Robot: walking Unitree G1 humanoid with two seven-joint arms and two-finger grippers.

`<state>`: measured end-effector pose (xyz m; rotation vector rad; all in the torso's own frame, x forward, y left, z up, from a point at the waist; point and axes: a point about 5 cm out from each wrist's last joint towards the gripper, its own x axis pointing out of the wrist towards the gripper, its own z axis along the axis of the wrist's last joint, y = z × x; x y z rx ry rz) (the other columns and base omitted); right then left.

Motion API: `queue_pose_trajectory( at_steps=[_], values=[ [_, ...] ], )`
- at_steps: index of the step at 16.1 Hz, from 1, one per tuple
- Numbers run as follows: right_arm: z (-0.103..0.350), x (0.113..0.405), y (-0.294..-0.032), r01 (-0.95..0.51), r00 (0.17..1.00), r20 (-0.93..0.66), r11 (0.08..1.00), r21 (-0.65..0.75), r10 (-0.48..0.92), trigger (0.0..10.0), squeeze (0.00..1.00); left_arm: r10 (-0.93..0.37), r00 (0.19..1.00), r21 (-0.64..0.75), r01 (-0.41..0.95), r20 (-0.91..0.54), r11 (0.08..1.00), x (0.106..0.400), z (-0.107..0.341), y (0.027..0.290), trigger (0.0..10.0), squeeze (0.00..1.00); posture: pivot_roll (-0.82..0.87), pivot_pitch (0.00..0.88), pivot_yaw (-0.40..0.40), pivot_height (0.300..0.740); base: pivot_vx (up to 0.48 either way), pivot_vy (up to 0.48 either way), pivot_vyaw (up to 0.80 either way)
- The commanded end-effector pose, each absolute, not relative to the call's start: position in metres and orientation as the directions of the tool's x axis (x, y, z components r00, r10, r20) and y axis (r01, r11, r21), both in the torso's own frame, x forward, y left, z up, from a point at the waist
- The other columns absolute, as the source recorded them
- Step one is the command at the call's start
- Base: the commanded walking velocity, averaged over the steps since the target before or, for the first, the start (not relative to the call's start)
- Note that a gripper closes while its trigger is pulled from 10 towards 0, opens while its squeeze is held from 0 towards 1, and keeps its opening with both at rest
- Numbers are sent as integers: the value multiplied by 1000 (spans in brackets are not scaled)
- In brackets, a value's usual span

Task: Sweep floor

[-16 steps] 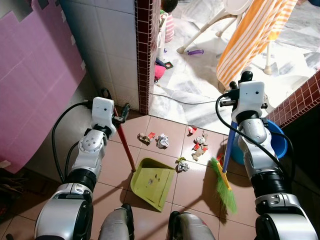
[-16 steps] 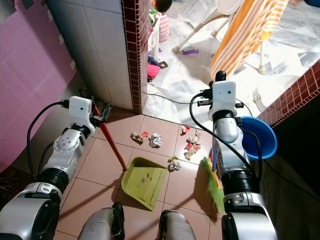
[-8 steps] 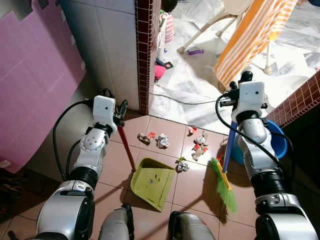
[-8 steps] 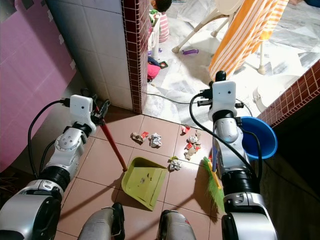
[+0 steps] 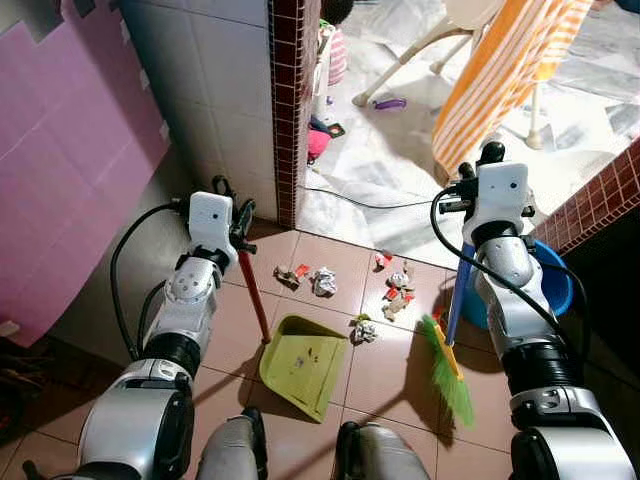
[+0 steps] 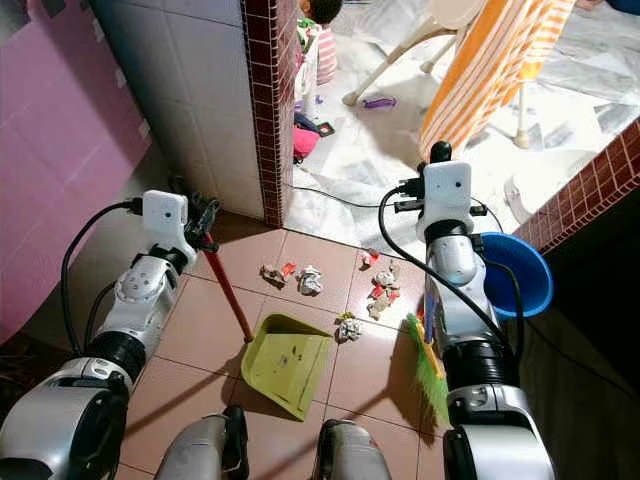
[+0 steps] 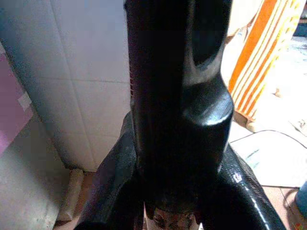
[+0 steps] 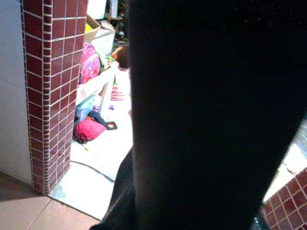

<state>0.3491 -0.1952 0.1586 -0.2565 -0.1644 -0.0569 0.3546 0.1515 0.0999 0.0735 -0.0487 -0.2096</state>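
Left gripper [image 5: 240, 222] pinches the yellow-green plastic dustpan's [image 5: 304, 363] red handle; the wrist view reveals black fingers [image 7: 115, 187] clamped. Right gripper's state: closed on the broom's blue handle. Green-bristled broom [image 5: 447, 368] stands beside crumpled paper scraps [image 5: 400, 292], blue basin [image 6: 520, 275] behind.

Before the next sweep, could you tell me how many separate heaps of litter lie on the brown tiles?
4: a scrap heap nearest the red handle, a white wad beside it, a wad at the dustpan's corner, and a reddish cluster nearer the broom. Smaller bits may hide.
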Motion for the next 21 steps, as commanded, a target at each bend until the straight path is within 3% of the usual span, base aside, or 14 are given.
queue_pose_trajectory(
  at_steps=[1,12,17,18,19,21],
  values=[
    [161,349,-199,80,985,170,958,-277,-33,10000,0,-208,978,120,203,26,972,354,98,154,0,0,-116,187,-54,740,0,0,0],
    [164,359,-189,65,984,179,964,-259,-18,10000,0,-204,977,136,194,63,972,356,105,150,0,0,-83,136,-47,740,0,0,0],
    [158,361,-177,37,984,175,974,-223,3,10000,0,-107,985,136,89,133,987,349,109,152,0,0,-29,110,-47,740,0,0,0],
    [157,362,-175,33,985,173,976,-215,5,10000,0,-72,989,129,55,129,990,348,107,155,2627,0,-21,106,-46,740,0,0,0],
    [156,362,-172,22,985,174,979,-203,14,10000,0,-23,992,122,7,124,993,345,105,158,10000,0,-12,100,-43,740,0,0,0],
    [155,362,-166,-2,984,177,984,-178,34,10000,0,49,988,124,-67,145,990,339,104,162,10000,0,0,91,-33,740,0,0,0]
  ],
)
